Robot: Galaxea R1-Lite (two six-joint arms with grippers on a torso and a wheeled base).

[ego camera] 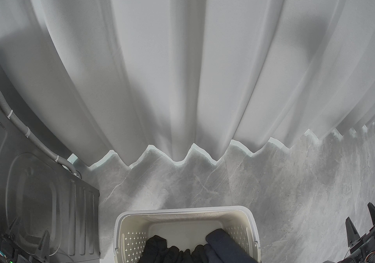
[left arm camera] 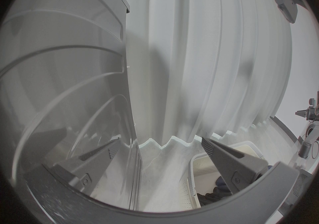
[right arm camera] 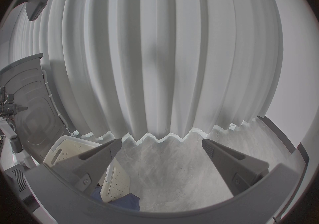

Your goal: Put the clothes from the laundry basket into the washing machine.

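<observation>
- The washing machine (ego camera: 50, 205) stands at the far left of the head view, with a grey metal panel with pressed ribs turned toward the camera. A ribbed grey hose (ego camera: 29, 133) runs down along its upper edge toward the floor
- The left gripper (left arm camera: 160, 140) hangs low at the left, just beside that panel. Its jaws are spread wide with nothing between them, and through the gap its wrist view shows bare floor and the curtain hem
- The laundry basket (ego camera: 183, 212) is cream plastic with perforated walls. It sits on the floor at the bottom centre, just right of the machine, with a narrow strip of floor between the two
- The clothes (ego camera: 220, 246) lie inside the basket as a dark heap, black pieces toward the left and a navy fold toward the right, which hangs over the right rim
- A white pleated curtain (ego camera: 187, 61) hangs behind everything across the whole width, and its hem meets the grey marbled floor (ego camera: 297, 197) in a zigzag line
- The right gripper (right arm camera: 161, 141) is low at the far right, over bare floor and well apart from the basket. Its jaws are likewise wide apart and hold nothing; in its wrist view a corner of the basket and a bit of navy cloth lie just beside one of its fingers (right arm camera: 93, 165)
</observation>
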